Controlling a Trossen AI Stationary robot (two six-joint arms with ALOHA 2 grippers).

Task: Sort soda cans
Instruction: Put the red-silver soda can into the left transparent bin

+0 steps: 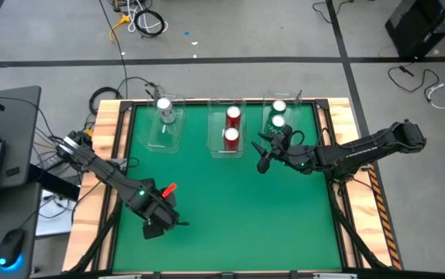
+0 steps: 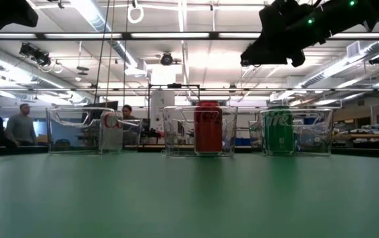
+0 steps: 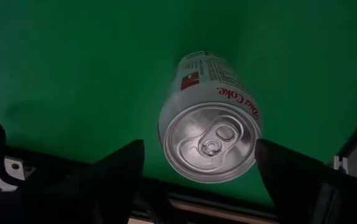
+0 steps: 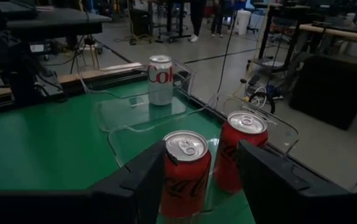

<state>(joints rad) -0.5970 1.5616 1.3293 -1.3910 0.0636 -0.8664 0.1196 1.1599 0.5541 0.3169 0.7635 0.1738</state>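
Silver Diet Coke can [image 3: 209,134]: upright on the green mat [image 3: 73,62] at the table's near-left, shiny top with pull tab, red script and a label panel down the side. Left gripper [image 3: 198,152] sits over it, fingers spread either side, released, gap visible on one side at least. Can't tell from overhead, arm covers it.

Far edge, three clear bins:
- left bin [image 1: 154,138]: one silver can [image 1: 164,105]
- middle bin [image 1: 216,147]: two red cans [image 1: 233,114]
- right bin [image 1: 269,101]: two green cans [image 1: 279,106]

Right gripper [image 1: 261,153] hangs raised just in front of the middle and right bins, fingers apart, holding nothing.
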